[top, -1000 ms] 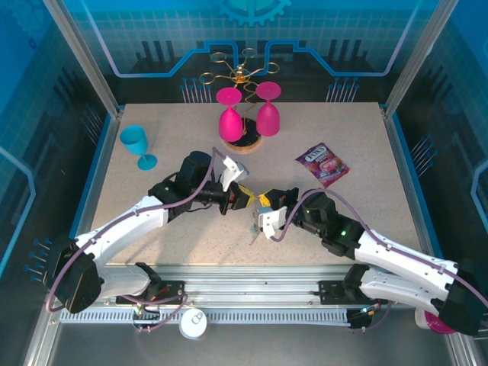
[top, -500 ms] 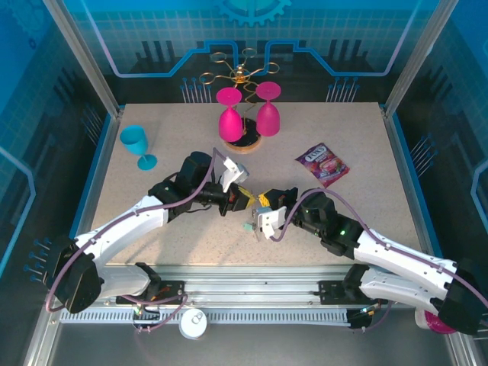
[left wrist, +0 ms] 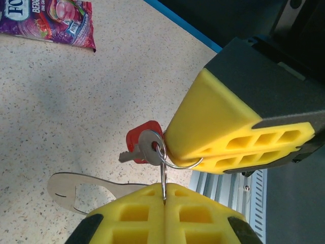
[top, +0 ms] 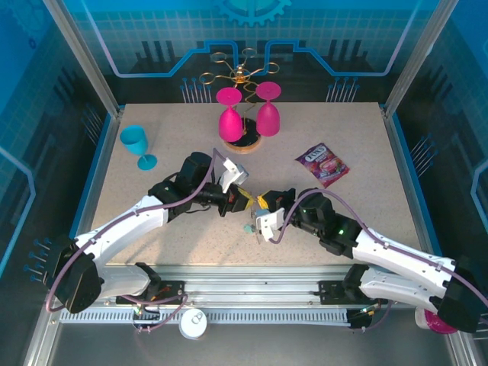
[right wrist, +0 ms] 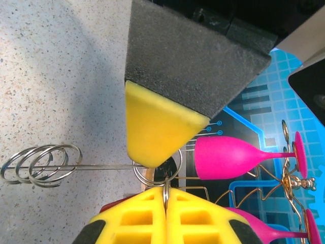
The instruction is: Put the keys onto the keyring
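I'm pinching with both sets of jaws fully closed, tips almost meeting at centre of the top view. My left gripper (left wrist: pixel 164 190) and right gripper (right wrist: pixel 165 192) are each clamping the thin silvery wire keyring (left wrist: pixel 163 175). A small silvery key with red plastic head (left wrist: pixel 143 146) is hanging on it, mid-frame.

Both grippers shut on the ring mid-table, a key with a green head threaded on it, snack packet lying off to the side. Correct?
One thing is off: the key on the ring has a red head, not green, as the left wrist view shows. The rest stands: the left gripper and the right gripper are both shut on the ring, and the snack packet lies off to the side.
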You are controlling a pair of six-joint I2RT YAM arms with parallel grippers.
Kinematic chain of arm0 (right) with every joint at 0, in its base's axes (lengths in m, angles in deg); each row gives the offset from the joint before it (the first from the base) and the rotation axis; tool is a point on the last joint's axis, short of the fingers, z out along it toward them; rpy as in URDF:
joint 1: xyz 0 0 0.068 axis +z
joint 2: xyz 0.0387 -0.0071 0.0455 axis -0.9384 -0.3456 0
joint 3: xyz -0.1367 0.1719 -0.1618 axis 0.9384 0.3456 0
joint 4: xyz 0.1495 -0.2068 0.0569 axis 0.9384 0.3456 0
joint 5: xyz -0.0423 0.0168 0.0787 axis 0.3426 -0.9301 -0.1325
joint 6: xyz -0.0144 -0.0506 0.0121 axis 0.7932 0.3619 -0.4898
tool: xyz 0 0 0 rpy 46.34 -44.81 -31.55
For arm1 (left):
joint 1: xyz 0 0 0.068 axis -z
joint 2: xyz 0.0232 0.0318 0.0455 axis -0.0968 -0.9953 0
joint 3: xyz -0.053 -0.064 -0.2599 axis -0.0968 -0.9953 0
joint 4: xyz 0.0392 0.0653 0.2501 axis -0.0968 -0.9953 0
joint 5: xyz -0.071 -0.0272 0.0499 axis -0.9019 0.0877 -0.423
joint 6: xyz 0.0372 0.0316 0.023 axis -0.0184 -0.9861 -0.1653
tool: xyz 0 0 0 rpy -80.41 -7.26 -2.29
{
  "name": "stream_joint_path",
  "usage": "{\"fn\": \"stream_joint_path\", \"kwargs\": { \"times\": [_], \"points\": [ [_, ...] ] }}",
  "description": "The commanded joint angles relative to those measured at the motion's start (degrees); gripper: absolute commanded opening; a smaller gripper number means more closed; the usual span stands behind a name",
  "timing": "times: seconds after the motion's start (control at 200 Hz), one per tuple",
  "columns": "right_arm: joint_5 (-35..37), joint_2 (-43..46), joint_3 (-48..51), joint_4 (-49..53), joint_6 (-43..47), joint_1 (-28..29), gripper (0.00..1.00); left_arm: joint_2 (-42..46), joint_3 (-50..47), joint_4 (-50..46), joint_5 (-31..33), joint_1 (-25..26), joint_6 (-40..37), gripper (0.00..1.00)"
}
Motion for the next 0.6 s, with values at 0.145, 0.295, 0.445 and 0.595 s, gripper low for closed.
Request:
{"fn": "stream_joint_path", "kwargs": {
  "times": [0.145, 0.295, 0.445, 0.595],
  "points": [
    [-0.2, -1.9, -1.5, 4.2, 4.1, 2.4, 0.0, 1.4, 3.1, 3.0, -1.8, -0.6, 1.9, 0.0],
    [0.1, -2.5, -1.6, 5.5, 3.4, 2.8, 0.0, 2.0, 2.9, 3.6, -2.0, -0.8, 2.2, 0.0],
    [-0.5, -1.4, -1.7, 7.4, 0.5, 2.1, 0.0, 3.1, 2.4, 4.2, -1.9, -1.1, 2.1, 0.0],
    [-3.2, -0.5, -2.0, 10.0, -2.9, 1.7, 0.0, 3.8, 1.5, 6.4, -2.6, -1.2, 3.0, 0.0]
  ]
}}
